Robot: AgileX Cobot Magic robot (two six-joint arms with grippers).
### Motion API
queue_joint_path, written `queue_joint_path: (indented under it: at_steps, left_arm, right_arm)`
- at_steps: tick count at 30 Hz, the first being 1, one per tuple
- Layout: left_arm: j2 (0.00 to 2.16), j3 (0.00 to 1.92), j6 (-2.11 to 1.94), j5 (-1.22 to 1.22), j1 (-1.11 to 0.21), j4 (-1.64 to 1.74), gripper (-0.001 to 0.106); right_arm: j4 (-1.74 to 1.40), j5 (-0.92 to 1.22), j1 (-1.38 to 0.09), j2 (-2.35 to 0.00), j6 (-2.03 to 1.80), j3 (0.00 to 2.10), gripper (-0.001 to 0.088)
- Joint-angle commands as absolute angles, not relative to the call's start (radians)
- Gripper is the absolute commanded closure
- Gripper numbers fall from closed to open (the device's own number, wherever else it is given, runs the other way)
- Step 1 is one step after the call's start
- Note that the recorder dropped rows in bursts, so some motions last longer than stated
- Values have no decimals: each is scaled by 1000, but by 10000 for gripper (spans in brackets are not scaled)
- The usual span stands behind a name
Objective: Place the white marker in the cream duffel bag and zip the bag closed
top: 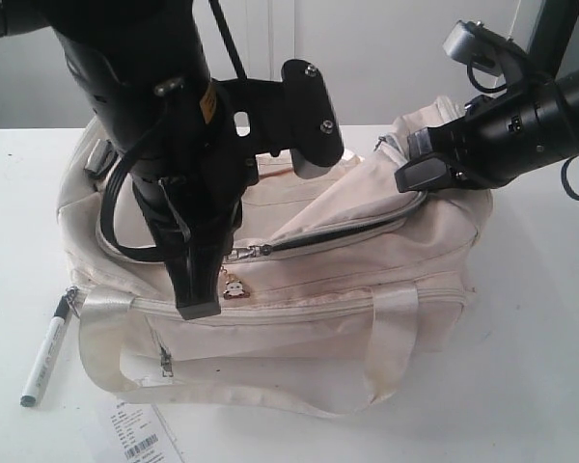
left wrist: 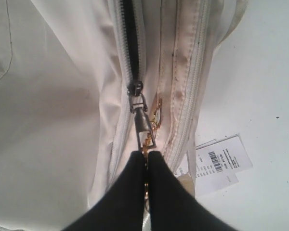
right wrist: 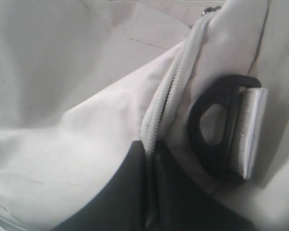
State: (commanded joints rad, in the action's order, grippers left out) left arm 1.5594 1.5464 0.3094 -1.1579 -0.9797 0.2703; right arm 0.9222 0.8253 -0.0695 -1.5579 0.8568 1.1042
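Desk: While the marker [top: 46, 349] lies on the table [top: 521, 386] just beside the bag [top: 367, 270], what's gripped?
Operator: My left claw [left wrist: 147, 155] pinches the zip pull [left wrist: 143, 122]; my right claw [right wrist: 151, 147] clamps the bag's rim.

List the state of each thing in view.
cream duffel bag: top zipper partly open.
white marker: lying on the table, outside the bag.
left gripper: shut on the zipper pull.
right gripper: shut on the bag's zipper edge.
paper tag: flat on the table.
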Motion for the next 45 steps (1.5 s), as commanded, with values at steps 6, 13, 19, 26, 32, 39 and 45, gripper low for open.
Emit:
queue_joint_path:
  at_steps: [6, 13, 19, 26, 32, 39, 45]
  left_arm:
    - [1559, 1546, 284, -1091, -980, 250, 1053]
    - [1559, 1546, 274, -1084, -980, 248, 1053]
    - [1559, 1546, 264, -1076, -980, 248, 1053]
    - [1559, 1546, 264, -1062, -980, 258, 1053]
    - [1559, 1546, 264, -1062, -980, 263, 1053]
    - [1559, 1546, 231, -1062, -980, 263, 1053]
    - [1559, 1546, 231, -1062, -980, 263, 1053]
  right_arm:
    - [974, 821, -69, -1558, 888, 1104, 669]
    - [938, 834, -69, -1510, 888, 1113, 358]
    - [858, 930, -69, -1389, 917, 1139, 363]
    - [864, 1210, -79, -1296, 1499, 1086, 427]
    - [947, 1221, -140, -1298, 2101, 954, 390]
    - [1106, 1050, -211, -1348, 2145, 914, 384]
    - [1098, 1011, -272, -1390, 2145, 914, 384]
